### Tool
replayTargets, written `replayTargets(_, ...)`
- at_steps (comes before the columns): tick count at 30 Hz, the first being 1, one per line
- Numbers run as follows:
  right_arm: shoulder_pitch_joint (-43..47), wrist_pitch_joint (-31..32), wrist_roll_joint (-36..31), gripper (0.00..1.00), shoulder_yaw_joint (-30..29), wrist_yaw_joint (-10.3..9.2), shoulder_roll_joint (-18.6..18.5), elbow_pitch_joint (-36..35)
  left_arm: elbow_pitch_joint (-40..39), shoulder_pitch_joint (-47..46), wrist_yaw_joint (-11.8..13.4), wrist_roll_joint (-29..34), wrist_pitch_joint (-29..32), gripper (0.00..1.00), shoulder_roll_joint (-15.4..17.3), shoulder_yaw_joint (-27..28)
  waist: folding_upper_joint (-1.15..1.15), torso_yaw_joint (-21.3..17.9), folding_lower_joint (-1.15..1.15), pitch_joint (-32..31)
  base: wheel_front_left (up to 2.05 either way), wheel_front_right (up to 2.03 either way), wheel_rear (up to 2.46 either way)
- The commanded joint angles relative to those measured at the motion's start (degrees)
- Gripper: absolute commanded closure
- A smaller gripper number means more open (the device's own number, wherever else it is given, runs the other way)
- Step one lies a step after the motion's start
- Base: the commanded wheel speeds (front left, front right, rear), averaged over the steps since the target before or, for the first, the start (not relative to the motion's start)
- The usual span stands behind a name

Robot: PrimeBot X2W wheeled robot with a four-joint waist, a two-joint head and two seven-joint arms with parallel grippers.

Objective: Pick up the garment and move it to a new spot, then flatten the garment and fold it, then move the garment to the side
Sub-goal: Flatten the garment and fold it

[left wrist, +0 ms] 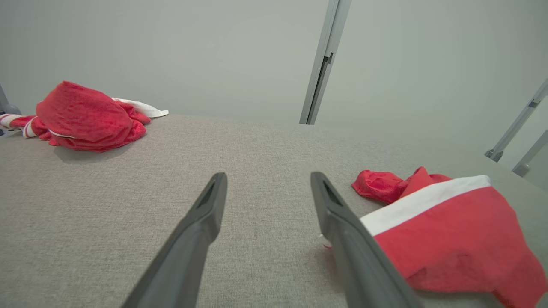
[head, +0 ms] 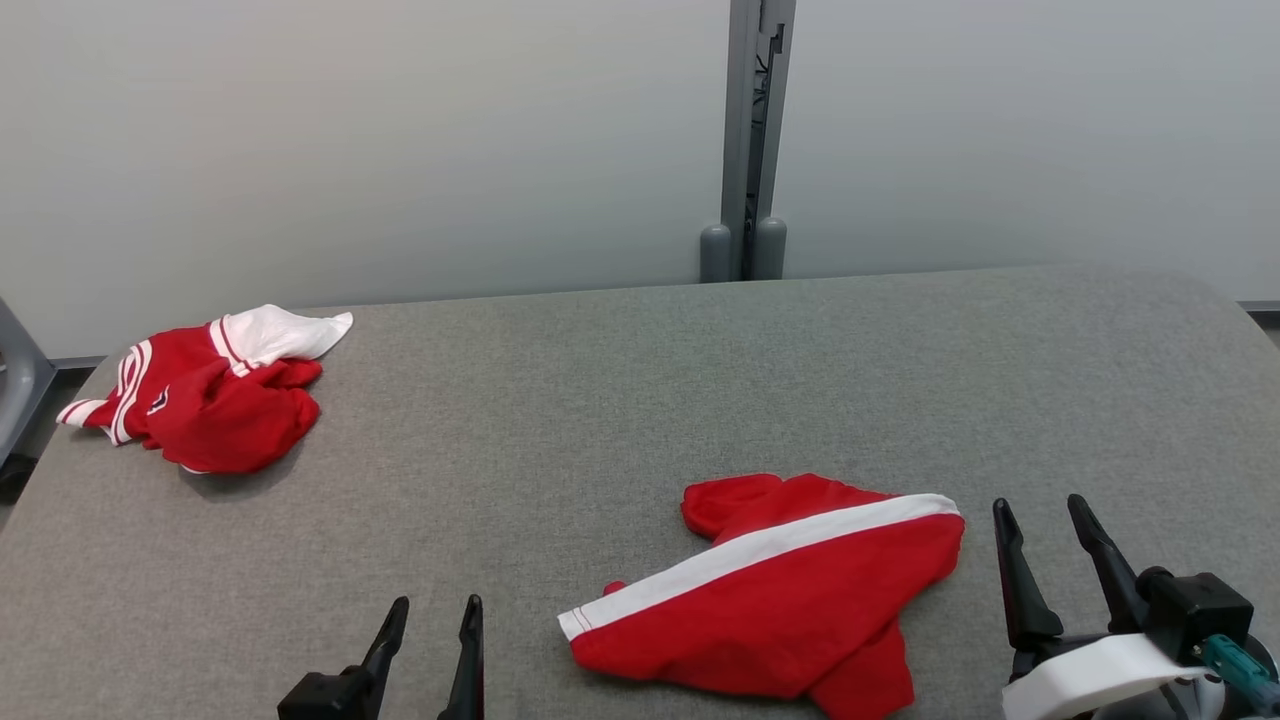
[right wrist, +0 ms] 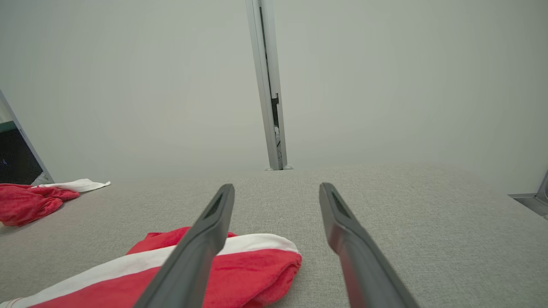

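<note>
Loosely rumpled, the red white-striped garment [head: 790,600] lies on the grey table [head: 620,400], left claw [head: 436,602] and right claw [head: 1037,505] flanking it, both released and empty. Well to its left sits a second red garment [head: 215,400]. The right wrist view adds a dark panel [right wrist: 17,158] beyond that; the left wrist view, slanted rails [left wrist: 513,128] behind the garment.

My left gripper [head: 437,602] and right gripper [head: 1039,503] each carry 2 long, dark fingers [left wrist: 203,222] that taper to narrow tips. The wrist views show a shallow slot just behind each tip. Behind the right gripper I see a black block [head: 1195,605], a curved white shell [head: 1100,670] and what looks like a teal plug [head: 1235,665], partly cut off at the frame edge.
</note>
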Motion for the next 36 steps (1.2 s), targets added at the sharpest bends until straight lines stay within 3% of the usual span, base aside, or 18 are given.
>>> replayTargets(1,0.07,-0.03,0.15,0.00,-0.03,0.01,-0.33,0.20,0.32,0.16,-0.33,0.39,0.00,0.00,0.17,0.28,0.00,-0.06,0.00,0.02,0.00,0.00,0.00)
replayTargets(8,-0.20,-0.03,-0.16,0.00,-0.21,0.01,-0.33,0.48,2.63,-1.56,-2.23,-0.04,0.57,0.00,-0.61,-0.96,0.00,-0.36,0.00,0.26,0.00,0.00,0.00)
replayTargets(19,-1.02,-0.03,-0.32,0.00,0.03,0.01,-0.33,1.30,7.90,-6.45,-6.35,-6.64,11.98,0.00,-3.11,-5.28,0.00,-1.36,0.00,1.19,0.00,0.00,0.00)
replayTargets(27,-1.28,-0.03,-0.34,0.00,-0.01,0.01,-0.33,1.64,12.27,-10.31,-3.93,-14.74,20.88,0.00,-3.87,-4.07,0.00,-2.61,0.00,2.19,0.00,0.00,0.00)
replayTargets(36,-1.57,-0.03,-0.49,0.00,-0.32,0.01,-0.33,1.87,12.08,-12.29,-3.00,-21.43,24.51,0.00,-4.01,-4.65,0.00,-3.81,0.00,2.68,0.00,0.00,0.00)
